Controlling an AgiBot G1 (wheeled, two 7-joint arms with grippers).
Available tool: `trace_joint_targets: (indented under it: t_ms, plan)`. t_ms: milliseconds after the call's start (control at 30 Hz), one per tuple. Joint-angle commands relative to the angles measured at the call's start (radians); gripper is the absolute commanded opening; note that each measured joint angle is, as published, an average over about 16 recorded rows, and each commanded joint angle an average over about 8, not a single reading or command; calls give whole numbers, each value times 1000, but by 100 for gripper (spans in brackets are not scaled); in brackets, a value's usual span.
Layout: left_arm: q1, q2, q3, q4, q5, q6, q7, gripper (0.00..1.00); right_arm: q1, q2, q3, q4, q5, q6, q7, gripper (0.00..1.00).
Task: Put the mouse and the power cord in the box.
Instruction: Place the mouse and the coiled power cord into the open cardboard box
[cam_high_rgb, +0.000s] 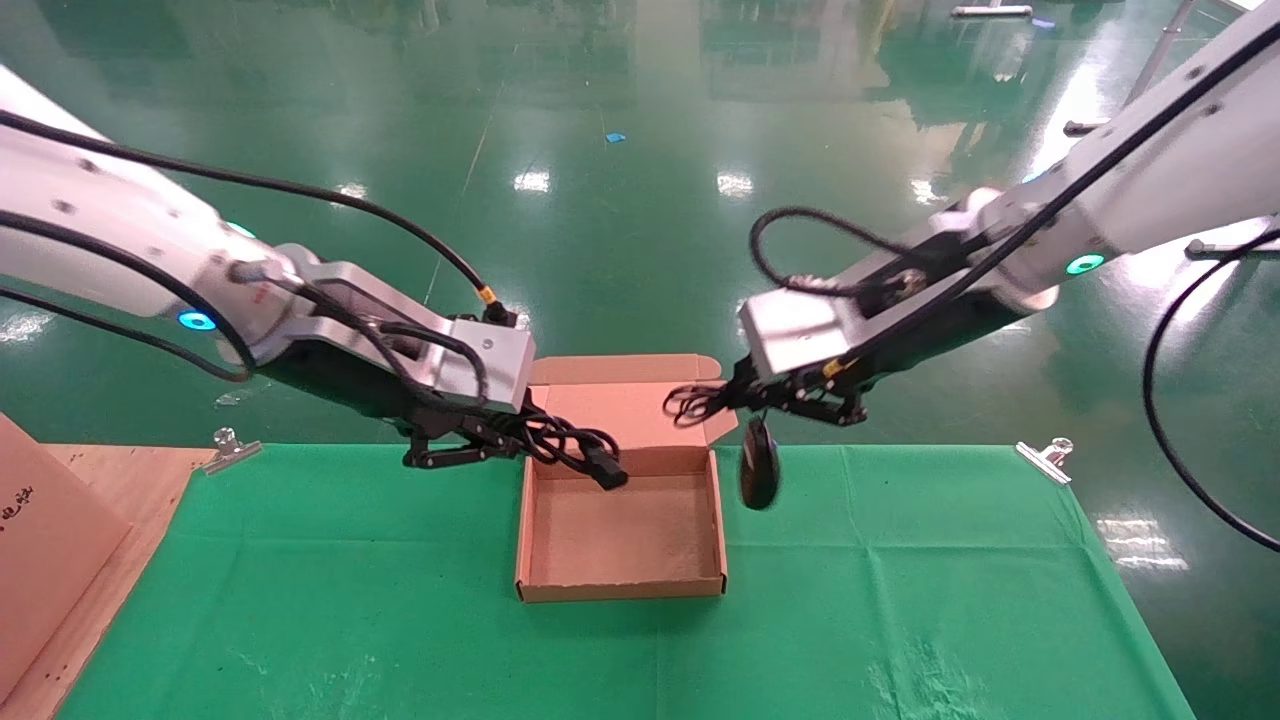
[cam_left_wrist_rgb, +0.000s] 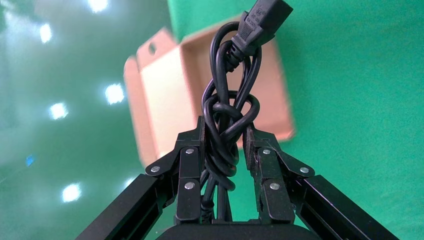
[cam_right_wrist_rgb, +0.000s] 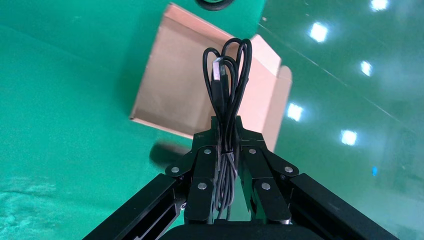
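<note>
The brown cardboard box (cam_high_rgb: 540, 580) lies open on the green cloth, its lid standing up at the far side. My left gripper (cam_high_rgb: 515, 440) hovers over the box's far left corner, shut on the knotted power cord (cam_left_wrist_rgb: 227, 115). One chunky plug (cam_high_rgb: 607, 474) hangs above the box floor. My right gripper (cam_high_rgb: 748, 398) is at the box's far right corner, shut on the mouse's thin coiled cable (cam_right_wrist_rgb: 226, 75). The black mouse (cam_high_rgb: 759, 463) dangles below it, just outside the right wall. In both wrist views the box (cam_left_wrist_rgb: 165, 90) (cam_right_wrist_rgb: 185, 90) lies beyond the fingers.
The green cloth (cam_high_rgb: 900, 600) covers the table, held by metal clips (cam_high_rgb: 230, 445) (cam_high_rgb: 1045, 455) at the far corners. A wooden board with a cardboard piece (cam_high_rgb: 50, 560) sits at the left edge. Glossy green floor lies beyond the table.
</note>
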Motion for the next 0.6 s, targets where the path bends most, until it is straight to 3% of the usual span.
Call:
trace_joint_targets:
  t_ms: [33,367,600]
  plan:
    - [12,2,4,-4,18,-42,3,0,-2,15,3,28,3,-3,22,0]
    - [193,97,-12,38,89,-389,-87,0,-44,91,23,130,20,5,70,0]
    - [304,172,-4,131,92,-572,-36,0,-79,125,32,141,29,24,61,0]
